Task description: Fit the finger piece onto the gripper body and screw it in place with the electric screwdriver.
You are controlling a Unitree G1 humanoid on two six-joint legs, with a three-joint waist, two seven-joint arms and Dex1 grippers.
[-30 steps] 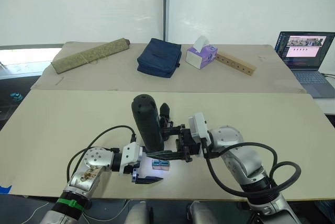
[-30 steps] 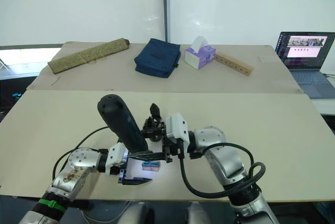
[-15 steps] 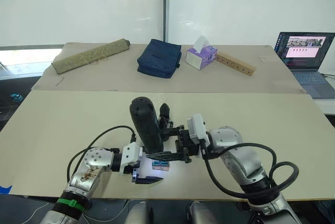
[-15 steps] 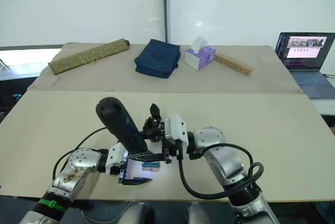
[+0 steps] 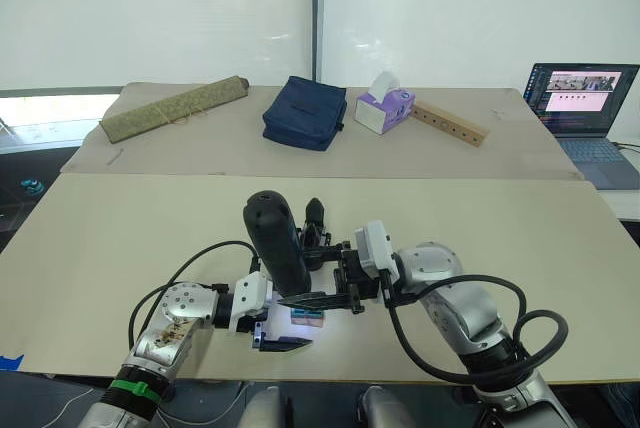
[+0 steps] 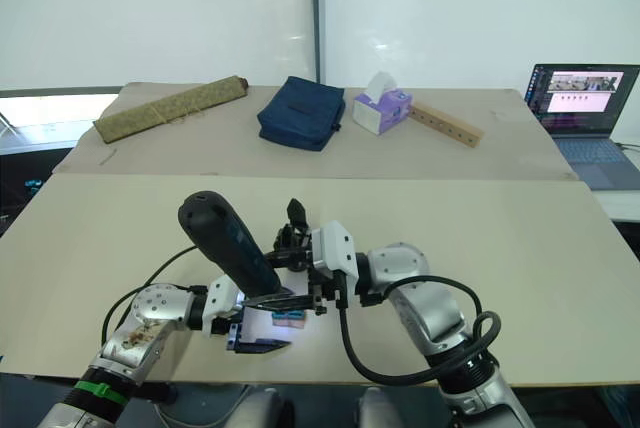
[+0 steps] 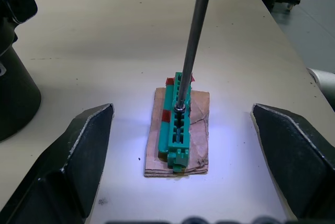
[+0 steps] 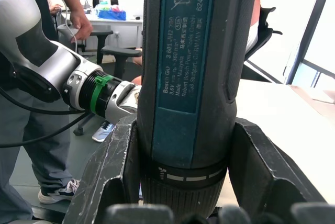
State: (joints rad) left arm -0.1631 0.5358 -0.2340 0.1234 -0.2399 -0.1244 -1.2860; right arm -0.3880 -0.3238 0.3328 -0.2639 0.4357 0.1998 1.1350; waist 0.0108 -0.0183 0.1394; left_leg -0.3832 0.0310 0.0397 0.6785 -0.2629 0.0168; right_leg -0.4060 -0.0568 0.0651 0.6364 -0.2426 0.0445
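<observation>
My right gripper (image 5: 318, 270) is shut on the electric screwdriver (image 5: 276, 243), a thick black cylinder held nearly upright and leaning a little to the left. Its thin metal bit (image 7: 192, 41) comes down onto a small green-and-tan block (image 7: 178, 124) on the table. My left gripper (image 5: 295, 321) is open, one finger on each side of that block and apart from it. The right gripper's body stands just to the right of the screwdriver, plainly in view. The finger piece is in view.
On the far table lie a rolled mat (image 5: 172, 106), a blue bag (image 5: 303, 110), a tissue box (image 5: 384, 106), a wooden strip (image 5: 450, 122) and a laptop (image 5: 585, 98). A person (image 8: 63, 9) stands by office chairs in the right wrist view.
The screwdriver's top has leaned a little further left and lower. My left gripper and the green block have stayed put.
</observation>
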